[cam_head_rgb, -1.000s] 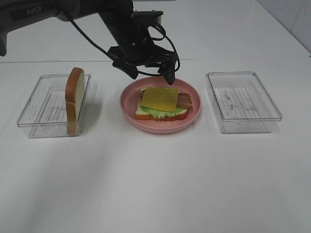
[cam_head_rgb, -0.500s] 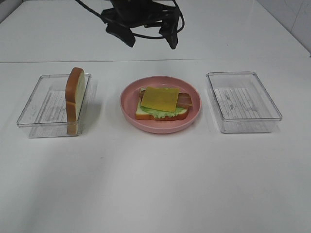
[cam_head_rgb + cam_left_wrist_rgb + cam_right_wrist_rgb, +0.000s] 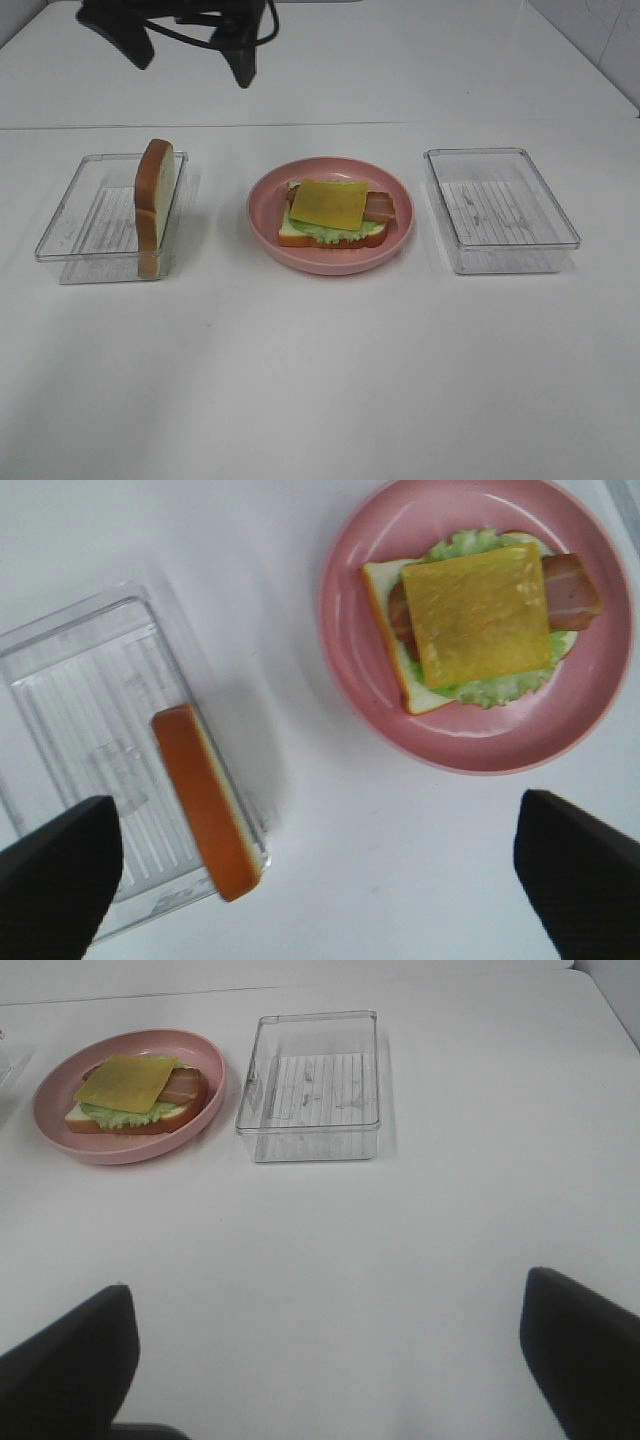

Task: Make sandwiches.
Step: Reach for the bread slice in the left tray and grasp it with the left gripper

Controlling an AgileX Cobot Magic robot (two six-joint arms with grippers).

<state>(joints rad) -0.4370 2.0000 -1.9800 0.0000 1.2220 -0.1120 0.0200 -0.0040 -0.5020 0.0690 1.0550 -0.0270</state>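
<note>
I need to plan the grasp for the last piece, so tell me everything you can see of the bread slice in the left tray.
The bread slice stands upright on its edge inside the clear tray, leaning against the tray wall nearest the pink plate. Its crust is smooth orange-brown, its face pale cream, and it looks like a foam or plastic toy. One end is rounded, the other squared. It is alone in the tray, which has a ribbed floor. Nothing grips it; the left gripper hangs open above and behind.

The left arm's fingers [image 3: 240,60] have lifted from the plate [image 3: 262,220], swinging left.
</note>
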